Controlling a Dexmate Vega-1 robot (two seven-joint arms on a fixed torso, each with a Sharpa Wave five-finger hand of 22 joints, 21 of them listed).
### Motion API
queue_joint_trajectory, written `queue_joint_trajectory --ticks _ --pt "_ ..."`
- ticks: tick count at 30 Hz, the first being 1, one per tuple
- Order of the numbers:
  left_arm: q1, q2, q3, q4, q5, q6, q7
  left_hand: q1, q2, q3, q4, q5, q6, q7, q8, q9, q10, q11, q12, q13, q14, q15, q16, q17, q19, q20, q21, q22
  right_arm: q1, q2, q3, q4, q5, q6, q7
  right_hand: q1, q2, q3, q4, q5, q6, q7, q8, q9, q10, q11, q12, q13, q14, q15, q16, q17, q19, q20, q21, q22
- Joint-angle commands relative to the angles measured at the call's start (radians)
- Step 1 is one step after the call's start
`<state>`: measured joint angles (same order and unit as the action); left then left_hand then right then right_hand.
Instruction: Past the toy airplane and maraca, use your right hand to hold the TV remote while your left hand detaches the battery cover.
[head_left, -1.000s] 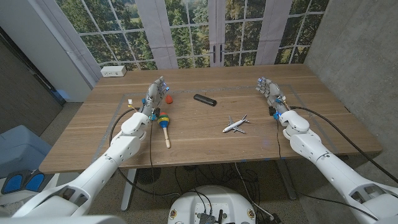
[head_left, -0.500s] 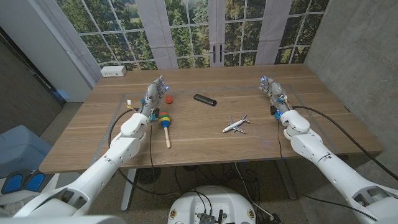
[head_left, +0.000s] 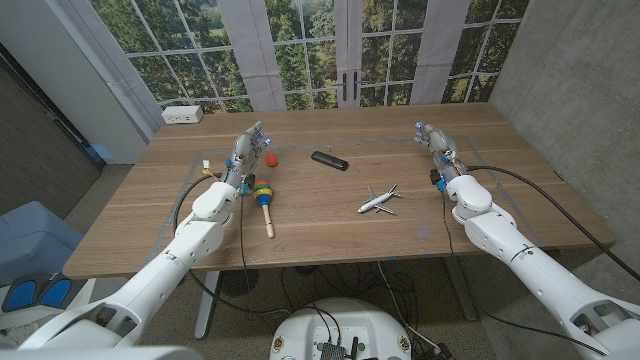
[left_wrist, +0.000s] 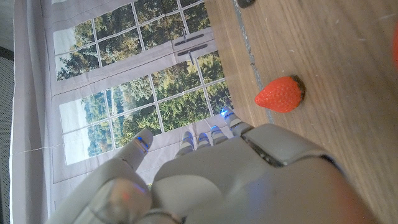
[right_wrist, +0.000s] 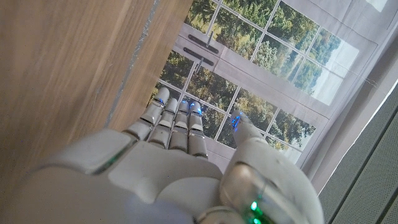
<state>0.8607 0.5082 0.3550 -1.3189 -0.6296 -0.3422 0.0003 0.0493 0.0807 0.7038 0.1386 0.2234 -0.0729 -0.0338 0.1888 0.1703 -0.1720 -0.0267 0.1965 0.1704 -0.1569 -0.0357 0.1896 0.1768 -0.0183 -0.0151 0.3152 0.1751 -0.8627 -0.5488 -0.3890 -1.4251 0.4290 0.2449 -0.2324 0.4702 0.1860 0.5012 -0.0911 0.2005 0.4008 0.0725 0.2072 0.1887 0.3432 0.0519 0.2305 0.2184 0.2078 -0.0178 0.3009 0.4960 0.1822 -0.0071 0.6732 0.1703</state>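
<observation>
My left hand (head_left: 247, 148) stands on the left side of the table (head_left: 330, 225), fingers straight and slightly apart, holding nothing. In my left wrist view the same hand (left_wrist: 205, 180) reaches its fingertips (left_wrist: 225, 116) toward the window curtain, and a red strawberry (left_wrist: 280, 94) lies on the wood just beside it, not touching. From above, that strawberry (head_left: 271, 157) sits just right of my left hand.

My right hand (head_left: 435, 145) stands at the far right of the table, fingers extended and close side by side, thumb set off a little, empty. My right wrist view shows it (right_wrist: 174, 168) over bare wood with nothing between the fingers (right_wrist: 177, 121).

The remote (head_left: 329, 160), a dark bar, lies flat on the far middle of the table, between my two hands and apart from both, turned at a slight angle. I cannot tell which face is up.

The airplane (head_left: 378, 200), white, rests nearer than the remote and to its right, well apart from my right hand. The maraca (head_left: 264, 196), striped head far and wooden handle pointing near, lies just near of my left hand, beside my left forearm.

A white power strip (head_left: 182, 114) sits at the far left corner
</observation>
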Motion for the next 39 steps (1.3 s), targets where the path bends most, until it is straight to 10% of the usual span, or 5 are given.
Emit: queue_joint_trajectory --ticks 1,20,26,39 --pt "-0.005 0.005 0.000 0.008 0.006 -0.009 -0.008 0.003 0.075 -0.001 -0.008 0.007 0.011 -0.002 0.007 0.002 0.000 -0.007 0.007 0.003 0.009 0.000 0.006 -0.001 0.014 0.003 0.003 0.001 -0.002 -0.010 -0.025 -0.059 -0.127 -0.034 -0.100 0.009 0.001 0.006 -0.007 0.007 0.022 -0.003 0.006 0.003 0.025 0.001 0.008 0.003 0.036 0.005 0.021 0.005 0.026 0.019 0.009 0.004" --pt "-0.010 0.007 -0.005 0.025 -0.006 -0.012 -0.025 0.000 0.068 -0.002 -0.015 0.005 0.032 -0.015 0.005 0.002 0.026 -0.001 0.009 0.003 0.041 0.018 0.009 -0.001 0.043 0.015 0.004 0.002 0.025 -0.033 -0.079 -0.145 -0.269 -0.172 -0.144 0.021 0.001 0.013 -0.017 0.015 0.061 -0.002 0.013 0.005 0.063 0.001 0.019 0.007 0.083 0.007 0.049 0.011 0.060 0.043 0.016 0.007" --pt "-0.006 0.004 -0.010 0.025 -0.008 -0.013 -0.014 -0.003 0.059 -0.005 -0.021 0.003 0.044 -0.017 0.002 0.003 0.047 0.007 0.010 0.004 0.075 0.038 0.012 -0.001 0.076 0.054 0.009 0.004 0.034 -0.043 -0.092 -0.175 -0.309 -0.221 -0.154 0.024 0.000 0.014 -0.019 0.017 0.064 -0.003 0.012 0.006 0.065 0.000 0.018 0.008 0.087 0.003 0.053 0.013 0.064 0.045 0.017 0.008" --pt "-0.007 -0.021 -0.023 0.055 -0.022 -0.046 -0.006 0.036 0.115 0.046 -0.049 -0.012 0.144 0.031 0.010 0.002 0.148 0.015 0.020 0.003 0.137 0.041 0.008 -0.004 0.106 0.052 -0.003 0.005 0.055 -0.055 -0.128 -0.225 -0.394 -0.321 -0.168 0.028 -0.003 0.015 -0.023 0.019 0.064 -0.010 0.009 0.006 0.065 -0.005 0.017 0.011 0.083 -0.003 0.055 0.015 0.065 0.045 0.015 0.009"
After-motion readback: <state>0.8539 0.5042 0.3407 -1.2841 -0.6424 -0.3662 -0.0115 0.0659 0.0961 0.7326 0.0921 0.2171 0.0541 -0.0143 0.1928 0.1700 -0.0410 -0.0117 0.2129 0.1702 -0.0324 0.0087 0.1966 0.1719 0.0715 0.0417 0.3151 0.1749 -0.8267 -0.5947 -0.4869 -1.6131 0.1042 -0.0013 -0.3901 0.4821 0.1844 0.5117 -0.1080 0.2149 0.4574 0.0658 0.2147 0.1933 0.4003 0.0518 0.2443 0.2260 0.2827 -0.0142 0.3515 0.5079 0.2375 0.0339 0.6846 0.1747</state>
